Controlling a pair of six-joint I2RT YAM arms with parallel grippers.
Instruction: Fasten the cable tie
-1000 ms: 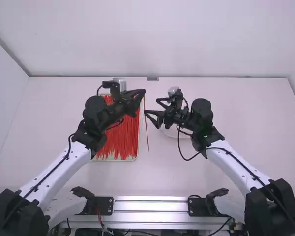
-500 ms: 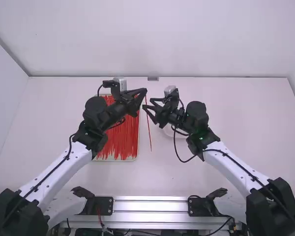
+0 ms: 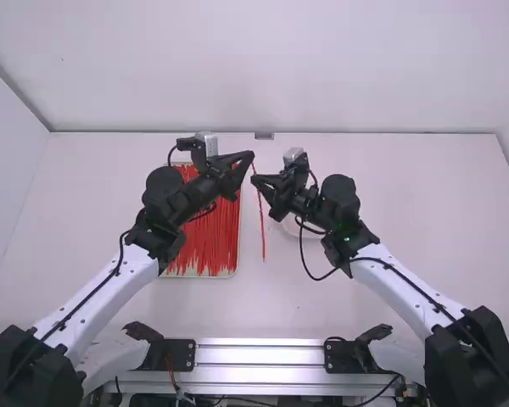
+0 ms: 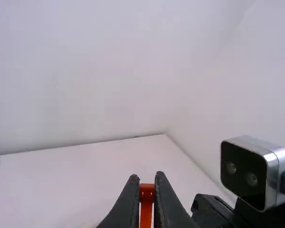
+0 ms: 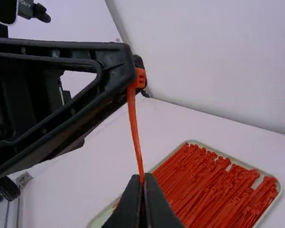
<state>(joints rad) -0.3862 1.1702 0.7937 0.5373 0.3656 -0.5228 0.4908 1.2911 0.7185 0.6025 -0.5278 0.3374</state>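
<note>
A red cable tie (image 3: 262,222) hangs upright above the table between the two arms. My left gripper (image 3: 252,158) is shut on its head, which shows orange between the fingertips in the left wrist view (image 4: 146,199). My right gripper (image 3: 260,183) is shut on the strap just below the head. In the right wrist view the strap (image 5: 134,128) runs from my right gripper (image 5: 142,178) up to the left gripper's tip (image 5: 133,78). The tail dangles free, down toward the table.
A tray (image 3: 212,275) piled with several red cable ties (image 3: 208,233) lies below the left arm, and shows behind the strap in the right wrist view (image 5: 213,183). The right arm's wrist camera (image 4: 254,171) sits close beside the left gripper. White walls ring the table.
The right gripper has moved left up to the tie and closed on the strap under the head. The tie's tail has swung slightly right. The left gripper has hardly moved.
</note>
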